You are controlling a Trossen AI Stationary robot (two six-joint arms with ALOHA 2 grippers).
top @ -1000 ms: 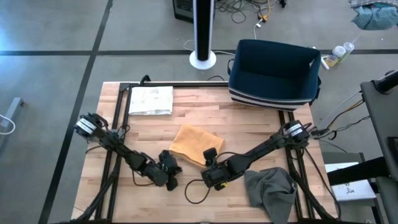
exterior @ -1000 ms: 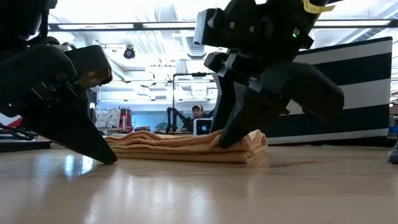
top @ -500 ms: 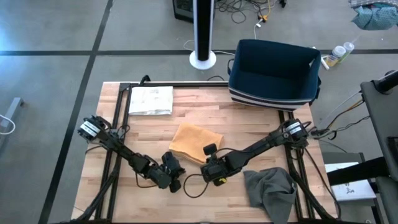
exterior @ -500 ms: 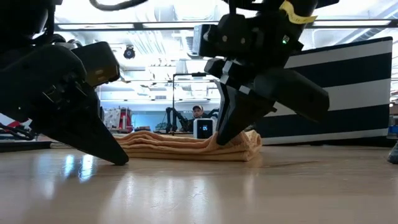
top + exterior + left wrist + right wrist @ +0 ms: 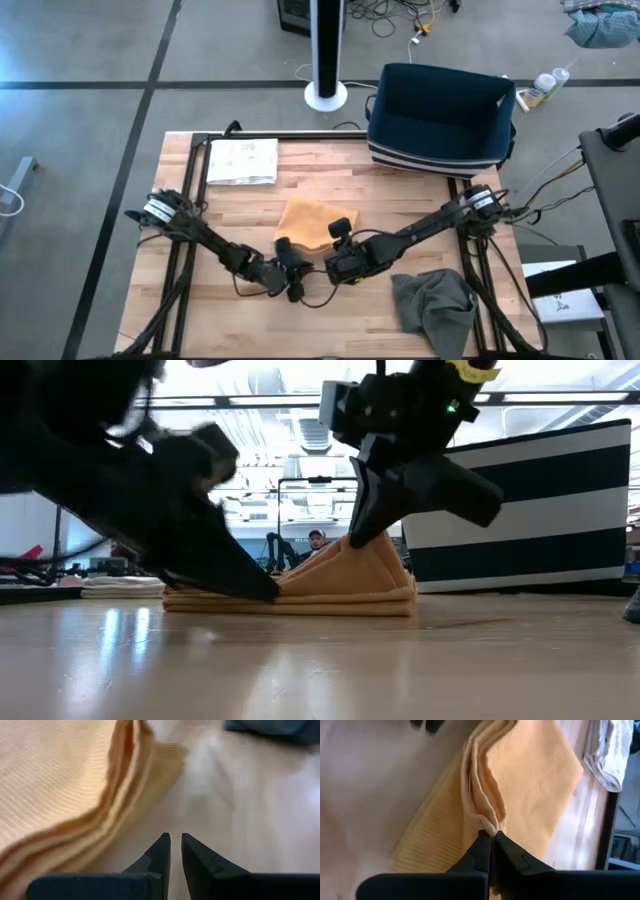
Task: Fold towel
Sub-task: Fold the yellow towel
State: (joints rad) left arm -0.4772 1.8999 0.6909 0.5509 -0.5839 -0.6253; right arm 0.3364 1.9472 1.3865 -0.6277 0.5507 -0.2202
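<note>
From above, the orange towel (image 5: 307, 222) lies folded near the middle of the wooden table (image 5: 400, 195), between the white cloth (image 5: 243, 160) at the far left corner and the grey cloth (image 5: 435, 305) at the near right. A dark blue basket (image 5: 440, 115) stands on the far right edge. The right gripper (image 5: 338, 243) sits at the towel's near edge, and the left gripper (image 5: 288, 262) is on the table just beside the towel's near corner.

At table height, the right gripper (image 5: 362, 535) holds a pinch of the towel (image 5: 350, 580) lifted into a peak, while the rest lies flat in layers. The left gripper (image 5: 255, 585) reaches down to the wood at the towel's near side (blurred here).

The left wrist view shows its fingers (image 5: 159, 854) close together with nothing between them, the towel's edge (image 5: 75, 795) just ahead.

The right wrist view shows its fingers (image 5: 481, 847) clamped together on a bunched ridge of the towel (image 5: 520, 785)
</note>
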